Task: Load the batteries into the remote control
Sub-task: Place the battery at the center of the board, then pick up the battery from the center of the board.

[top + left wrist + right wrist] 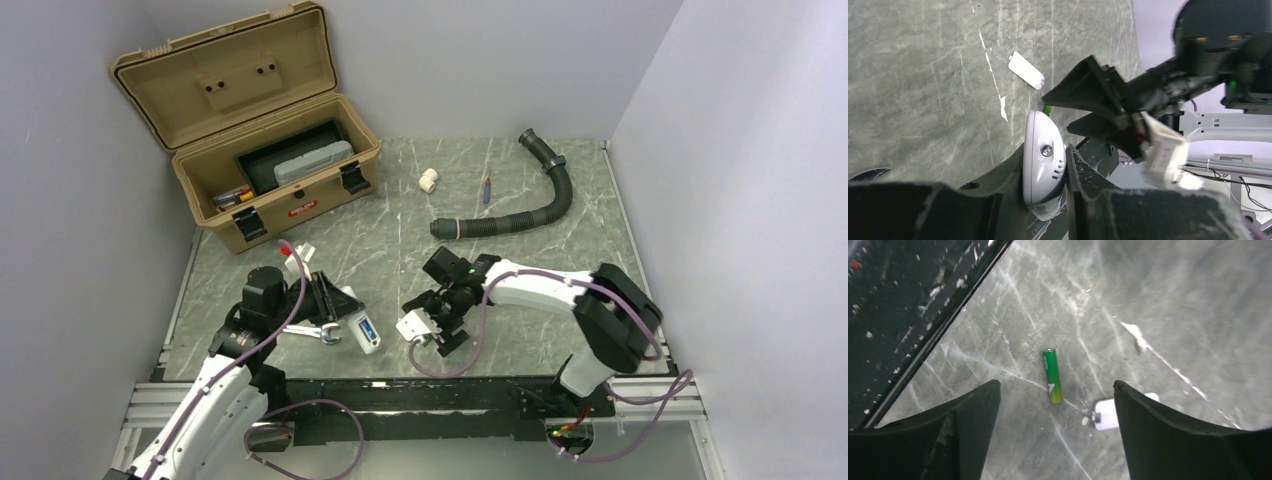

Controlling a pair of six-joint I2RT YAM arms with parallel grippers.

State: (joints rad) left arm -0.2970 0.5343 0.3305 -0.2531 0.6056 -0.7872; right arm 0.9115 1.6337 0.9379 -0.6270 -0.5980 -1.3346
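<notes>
My left gripper is shut on the white remote control and holds it on edge well above the table; in the left wrist view the remote is clamped between both fingers. A blue patch shows on its upper face in the top view. The green battery lies flat on the table directly below my open, empty right gripper, between its fingers. The right gripper hovers just right of the remote. The small white cover piece lies beside the battery and also shows in the left wrist view.
An open tan toolbox stands at the back left. A black corrugated hose, a white pipe fitting and a red-and-blue stick lie at the back. A metal tool lies by the left gripper. The table's front rail is close.
</notes>
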